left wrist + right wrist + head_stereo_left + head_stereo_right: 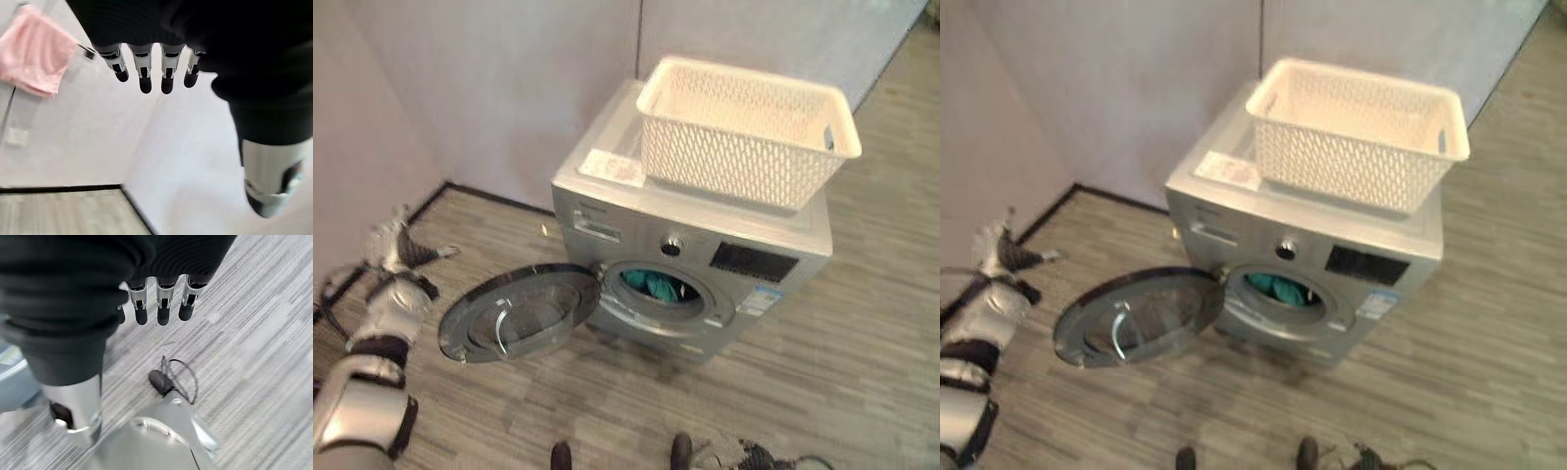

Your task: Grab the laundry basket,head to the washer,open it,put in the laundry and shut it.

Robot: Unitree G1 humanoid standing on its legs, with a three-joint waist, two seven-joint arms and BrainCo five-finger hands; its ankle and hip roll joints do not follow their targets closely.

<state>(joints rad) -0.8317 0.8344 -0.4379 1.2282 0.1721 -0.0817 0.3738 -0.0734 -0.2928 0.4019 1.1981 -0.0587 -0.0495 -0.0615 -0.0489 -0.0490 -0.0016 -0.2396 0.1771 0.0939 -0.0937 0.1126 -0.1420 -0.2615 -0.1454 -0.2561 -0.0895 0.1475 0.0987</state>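
Step in hand: loading appears complete; closing the door remains.
Washer point(690, 250): stands against the wall, door point(519, 313) swung fully open to the robot's left, lying low over the floor.
Laundry point(656, 286): teal cloth visible inside the drum opening.
Laundry basket point(744, 127): rests on the washer top and appears empty.
Left hand point(399, 245): raised beside the open door, apart from it; fingers straight, holding nothing.
Right hand point(159, 303): hangs over the floor, fingers relaxed, holding nothing.
Next move: bring the left hand to the door's outer edge and push it toward the drum opening until it latches.

basket point(744, 132) on washer point(690, 259), laundry point(656, 286) inside (door point(519, 313) left)
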